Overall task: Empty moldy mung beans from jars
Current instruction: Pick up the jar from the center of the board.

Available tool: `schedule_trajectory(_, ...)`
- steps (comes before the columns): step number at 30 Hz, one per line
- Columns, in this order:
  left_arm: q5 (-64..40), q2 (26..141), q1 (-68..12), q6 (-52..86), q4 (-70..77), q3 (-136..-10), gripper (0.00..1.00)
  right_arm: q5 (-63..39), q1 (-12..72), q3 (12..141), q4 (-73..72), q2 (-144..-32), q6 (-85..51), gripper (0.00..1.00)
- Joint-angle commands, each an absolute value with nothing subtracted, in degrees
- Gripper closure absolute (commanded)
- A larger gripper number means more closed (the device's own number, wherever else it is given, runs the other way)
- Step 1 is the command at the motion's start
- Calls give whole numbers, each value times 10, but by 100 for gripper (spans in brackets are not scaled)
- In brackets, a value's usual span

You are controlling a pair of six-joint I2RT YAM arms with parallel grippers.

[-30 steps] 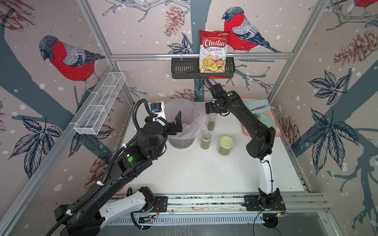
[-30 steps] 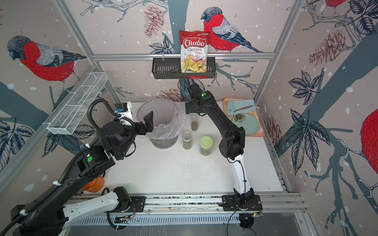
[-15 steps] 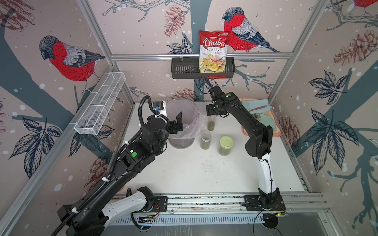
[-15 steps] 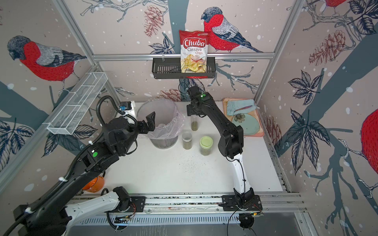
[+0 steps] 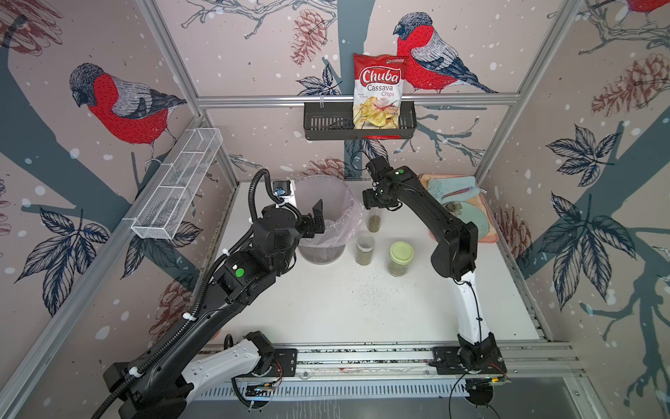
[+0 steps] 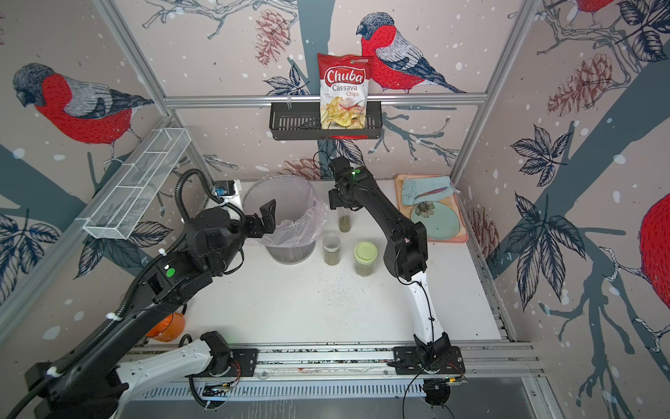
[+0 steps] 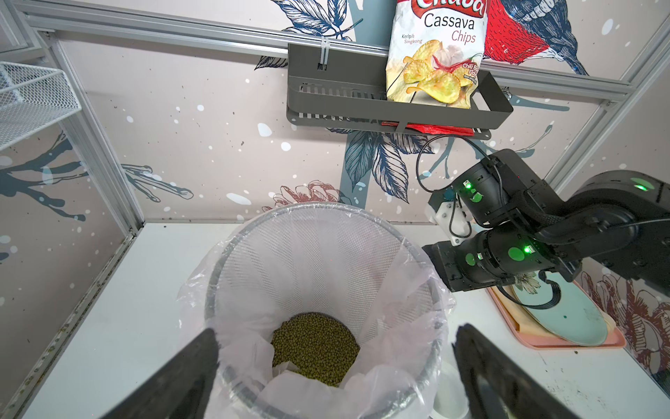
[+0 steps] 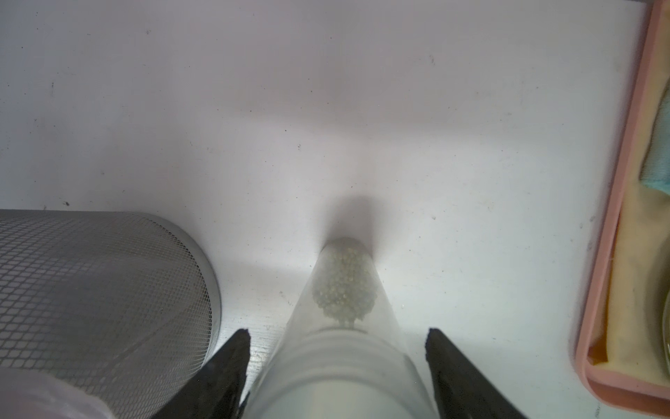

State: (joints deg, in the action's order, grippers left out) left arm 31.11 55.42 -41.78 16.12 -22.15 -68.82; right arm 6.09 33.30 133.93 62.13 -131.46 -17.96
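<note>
**Right gripper** [image 8: 338,332]: black tapered fingers, apart, straddling the upright tall narrow tube [image 8: 340,381]. The tube is a clear, faintly frosted cylinder standing on the white table [image 8: 362,109] beside the grey wire-mesh bin [image 8: 108,283]. A gap shows at each fingertip, though contact nearer the wrist cannot be ruled out.

**Mung beans** [image 8: 344,290]: tiny matte olive spheres filling the tube's base. More lie in the bin's pinkish plastic liner [image 7: 398,290].

**Left gripper** [image 7: 336,331]: spread wide above the bin.

**Change from a second earlier:** the right gripper sits lower about the tube. The short cylinder [image 5: 364,250] and green-lidded jar [image 5: 400,258] are unmoved.
</note>
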Motion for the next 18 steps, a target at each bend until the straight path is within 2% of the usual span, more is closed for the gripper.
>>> schedule_trajectory(1, 316, 550, -416, 167, -221, -688, 1, 59, 333, 1336, 626, -1314, -175, 26)
schedule_trajectory(7, 323, 549, -415, 169, -224, -688, 1, 59, 334, 1328, 627, -1311, -175, 28)
schedule_trajectory(18, 328, 556, -414, 172, -230, -691, 1, 56, 333, 1322, 630, -1300, -176, 43)
